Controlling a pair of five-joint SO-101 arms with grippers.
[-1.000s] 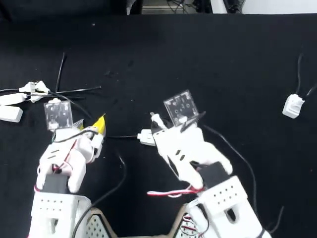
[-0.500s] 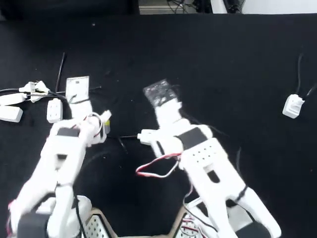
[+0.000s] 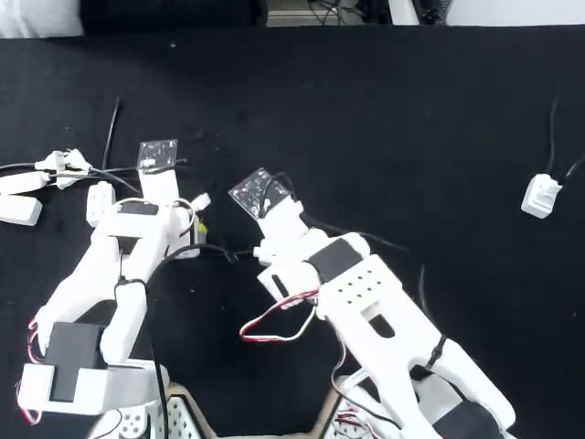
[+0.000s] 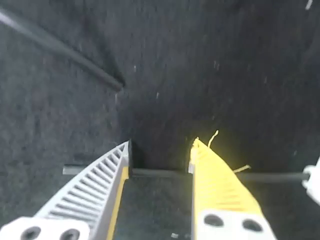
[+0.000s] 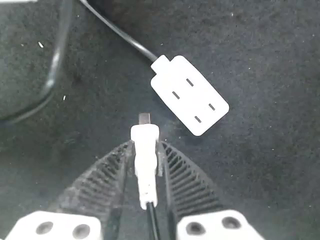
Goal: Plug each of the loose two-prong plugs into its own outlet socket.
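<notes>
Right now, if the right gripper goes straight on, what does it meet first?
Likely the cable-end corner of the white outlet socket, met by the held two-prong plug; depth is unclear.

Plug [image 5: 145, 157] sat clamped between the fingers of the right gripper [image 5: 145, 146], prongs leading. Outlet socket [image 5: 190, 95] lay on the mat [image 5: 265, 190] just ahead of the plug tip, off to one side, not touching. Left gripper [image 4: 160, 150], fingers apart, straddled a cable [image 4: 270, 176] lying crosswise just behind its tips.
</notes>
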